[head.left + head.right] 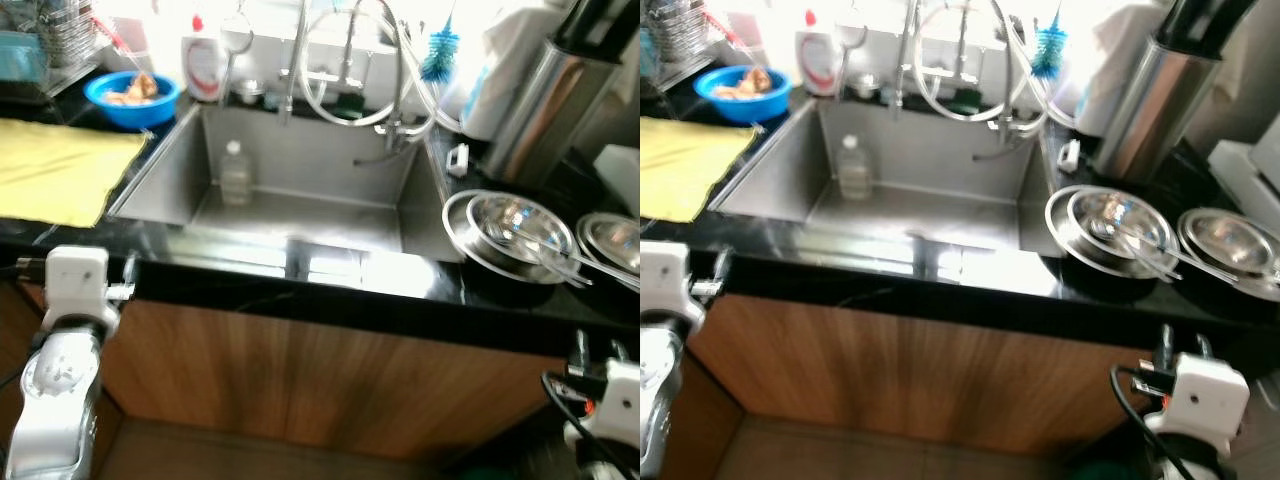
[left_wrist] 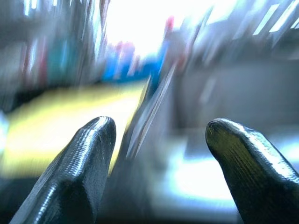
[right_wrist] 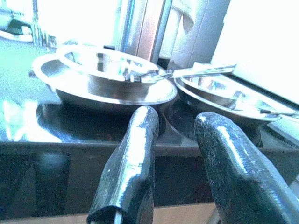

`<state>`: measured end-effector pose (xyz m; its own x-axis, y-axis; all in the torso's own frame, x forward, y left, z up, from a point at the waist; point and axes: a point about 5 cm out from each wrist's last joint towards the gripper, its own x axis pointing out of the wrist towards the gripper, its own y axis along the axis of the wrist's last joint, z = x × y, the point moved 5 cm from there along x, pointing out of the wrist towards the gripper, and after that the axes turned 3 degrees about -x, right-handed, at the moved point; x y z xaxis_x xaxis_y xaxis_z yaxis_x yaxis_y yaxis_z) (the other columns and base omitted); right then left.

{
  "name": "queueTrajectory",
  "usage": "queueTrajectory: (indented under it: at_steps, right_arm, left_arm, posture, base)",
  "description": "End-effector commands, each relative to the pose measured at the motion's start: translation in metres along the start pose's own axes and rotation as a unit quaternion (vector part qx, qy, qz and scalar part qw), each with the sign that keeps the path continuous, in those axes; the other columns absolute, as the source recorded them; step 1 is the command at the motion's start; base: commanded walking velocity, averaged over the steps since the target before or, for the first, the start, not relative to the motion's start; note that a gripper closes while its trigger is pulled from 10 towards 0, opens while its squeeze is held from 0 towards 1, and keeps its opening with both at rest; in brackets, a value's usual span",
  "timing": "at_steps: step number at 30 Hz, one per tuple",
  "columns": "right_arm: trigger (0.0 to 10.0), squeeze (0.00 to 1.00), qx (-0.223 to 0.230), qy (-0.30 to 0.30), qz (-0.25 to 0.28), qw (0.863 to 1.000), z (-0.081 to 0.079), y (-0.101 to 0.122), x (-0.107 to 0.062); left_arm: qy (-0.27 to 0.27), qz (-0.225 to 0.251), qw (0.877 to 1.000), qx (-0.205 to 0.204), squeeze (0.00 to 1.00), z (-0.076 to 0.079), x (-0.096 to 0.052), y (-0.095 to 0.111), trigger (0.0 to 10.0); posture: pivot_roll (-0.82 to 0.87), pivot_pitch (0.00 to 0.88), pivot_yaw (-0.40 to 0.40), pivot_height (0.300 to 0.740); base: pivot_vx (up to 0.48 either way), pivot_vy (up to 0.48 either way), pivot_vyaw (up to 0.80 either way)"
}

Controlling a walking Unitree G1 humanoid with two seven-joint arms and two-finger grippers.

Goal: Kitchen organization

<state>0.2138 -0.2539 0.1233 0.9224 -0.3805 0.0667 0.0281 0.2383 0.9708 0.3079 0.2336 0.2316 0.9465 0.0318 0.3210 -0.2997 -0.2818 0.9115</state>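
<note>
Nearest, the right end effector (image 3: 170,140), fingers slightly apart and empty, sits just below the worktop (image 3: 28,126) edge facing the steel bowls (image 3: 112,77). Lifting carelessly could clip the edge, toppling the bowls' loose spoons (image 3: 196,72). Left end effector (image 2: 159,140) gapes empty.

left arm (image 1: 60,370): low, wrist up | left gripper (image 2: 159,135): 2 fingers spread wide | right arm (image 1: 1190,400): low | right gripper (image 3: 175,126): fingers slightly parted
</note>
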Motion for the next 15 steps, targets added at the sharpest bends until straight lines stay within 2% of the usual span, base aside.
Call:
queueTrajectory:
  at_steps: [1,3,4,7,9,11,12,13,15]
  right_arm:
    - [10.0,0.00,-0.011,-0.008,-0.022,1.000,0.007,-0.006,-0.007]
    - [10.0,0.00,-0.011,-0.005,-0.035,0.999,0.005,-0.012,-0.011]
    - [10.0,0.00,-0.012,-0.005,-0.036,0.999,0.005,-0.012,-0.012]
    - [10.0,0.00,-0.013,-0.007,-0.039,0.999,0.005,-0.012,-0.011]
    - [10.0,0.00,-0.008,-0.010,-0.034,0.999,0.004,-0.007,-0.004]
    - [10.0,0.00,-0.004,-0.009,-0.028,1.000,0.002,-0.004,-0.001]
    - [10.0,0.00,-0.001,-0.006,-0.022,1.000,0.000,0.000,0.003]
    - [10.0,0.00,-0.001,-0.006,-0.022,1.000,0.000,0.000,0.003]
    - [10.0,0.00,0.000,-0.011,-0.012,1.000,0.001,0.004,0.010]
  left_arm:
    - [-0.011,-0.022,1.000,0.000,0.00,-0.002,-0.014,-0.005,10.0]
    - [-0.012,-0.047,0.999,0.019,0.00,-0.012,-0.030,-0.012,10.0]
    - [-0.010,-0.050,0.998,0.021,0.00,-0.014,-0.033,-0.013,10.0]
    - [-0.008,-0.043,0.999,0.017,0.00,-0.014,-0.027,-0.008,10.0]
    - [-0.025,-0.028,0.999,-0.026,0.00,0.005,-0.008,-0.003,10.0]
    - [-0.047,-0.016,0.998,-0.044,0.00,0.021,0.000,0.002,10.0]
    - [-0.070,-0.006,0.996,-0.063,0.00,0.037,0.006,0.006,10.0]
    - [-0.070,-0.006,0.996,-0.063,0.00,0.037,0.006,0.006,10.0]
    - [-0.105,-0.001,0.990,-0.099,0.00,0.062,0.014,0.008,10.0]
  posture:
    - [0.10,0.000,-0.060,0.740]
    - [0.11,0.000,-0.065,0.740]
    - [0.11,0.000,-0.065,0.740]
    - [0.13,0.000,-0.071,0.740]
    - [0.12,0.000,-0.070,0.740]
    - [0.10,0.000,-0.069,0.740]
    - [0.09,0.000,-0.067,0.740]
    - [0.09,0.000,-0.067,0.740]
    - [0.08,0.000,-0.061,0.740]
  base:
    - [0.000,0.000,0.00]
    - [0.000,0.000,0.00]
    - [0.000,0.000,0.00]
    - [0.000,0.000,0.00]
    - [0.000,0.000,0.00]
    - [0.000,0.000,0.00]
    - [0.000,0.000,0.00]
    - [0.000,0.000,0.00]
    - [0.000,0.000,0.00]
